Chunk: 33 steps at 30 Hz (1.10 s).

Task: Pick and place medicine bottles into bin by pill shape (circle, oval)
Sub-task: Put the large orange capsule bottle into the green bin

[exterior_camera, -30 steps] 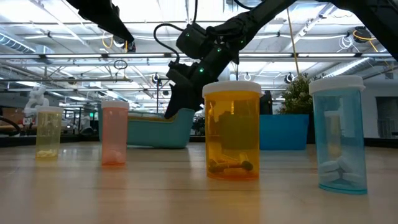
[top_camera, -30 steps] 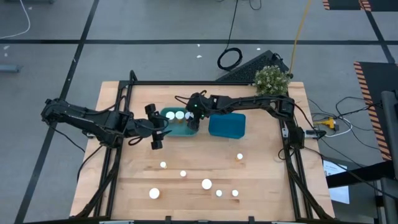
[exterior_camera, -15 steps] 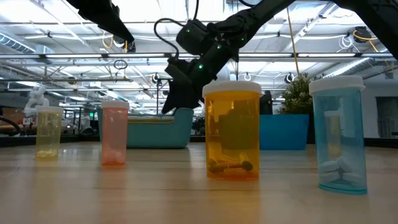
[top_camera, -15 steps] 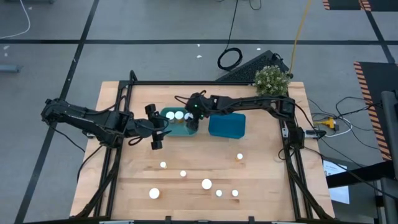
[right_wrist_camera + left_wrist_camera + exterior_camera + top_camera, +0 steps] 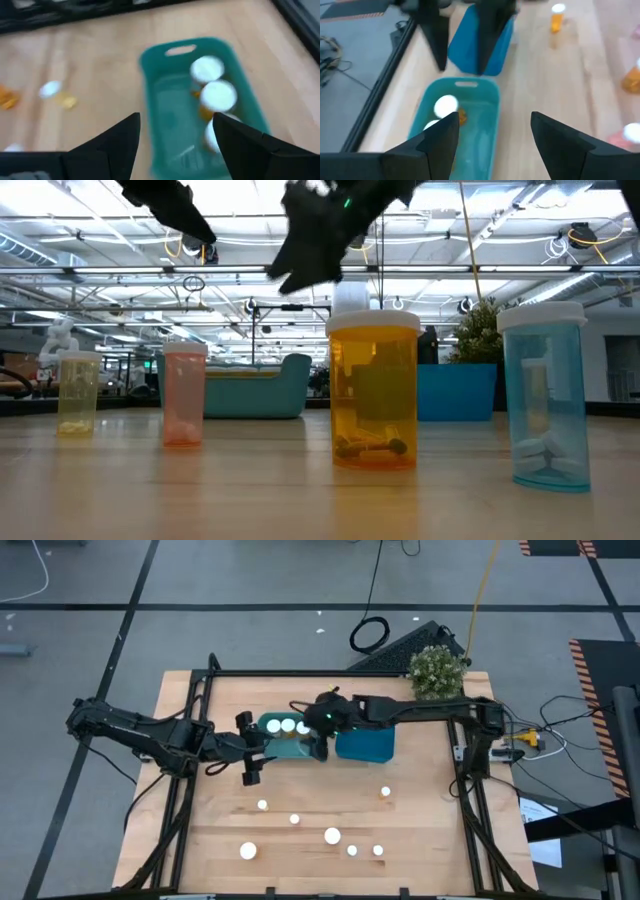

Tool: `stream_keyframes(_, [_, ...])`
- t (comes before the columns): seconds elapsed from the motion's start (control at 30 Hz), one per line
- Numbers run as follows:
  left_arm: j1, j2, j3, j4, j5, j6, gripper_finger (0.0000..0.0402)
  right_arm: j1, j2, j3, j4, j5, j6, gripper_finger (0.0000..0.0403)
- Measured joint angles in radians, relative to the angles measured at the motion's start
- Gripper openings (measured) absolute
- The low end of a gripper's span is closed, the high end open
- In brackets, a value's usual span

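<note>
The teal bin holds three white-capped medicine bottles at its far end. My right gripper hangs open above the bin's right end, with nothing between its fingers. My left gripper stands open above the teal bin's left end, also with nothing in it. Several more medicine bottles stand upright on the near half of the table. In the low view they are yellow, pink, orange and blue.
A blue bin sits right beside the teal one, on its right. A potted plant stands at the far right corner. A black frame runs along the table's edges. Bare wood lies between the bins and the standing bottles.
My right gripper has risen out of the teal bin and gone a little toward the table's near and right edges. In the low view it has climbed from the bin's rim to the picture's top. A third white cap now shows uncovered in the bin.
</note>
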Motion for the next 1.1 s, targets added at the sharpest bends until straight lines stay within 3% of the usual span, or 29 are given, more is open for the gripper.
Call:
stream_keyframes(0.2, [-0.049, 0.048, 0.0, 0.126, 0.052, -0.005, 0.025, 0.144, -0.138, -0.037, -0.156, 0.105, 0.008, 0.0244])
stream_keyframes(0.47, [-0.115, 0.217, 0.038, 0.209, 0.054, -0.064, 0.025, 0.336, -0.345, -0.281, -0.149, 0.313, 0.06, 0.0244])
stream_keyframes(0.77, [-0.186, 0.494, 0.248, 0.205, 0.074, -0.077, 0.0254, 0.399, -0.618, -0.572, -0.068, 0.314, 0.086, 0.0244])
stream_keyframes(1.1, [-0.258, 0.773, 0.513, 0.112, 0.074, -0.09, 0.036, 0.399, -0.874, -0.724, -0.054, 0.342, 0.159, 0.0244])
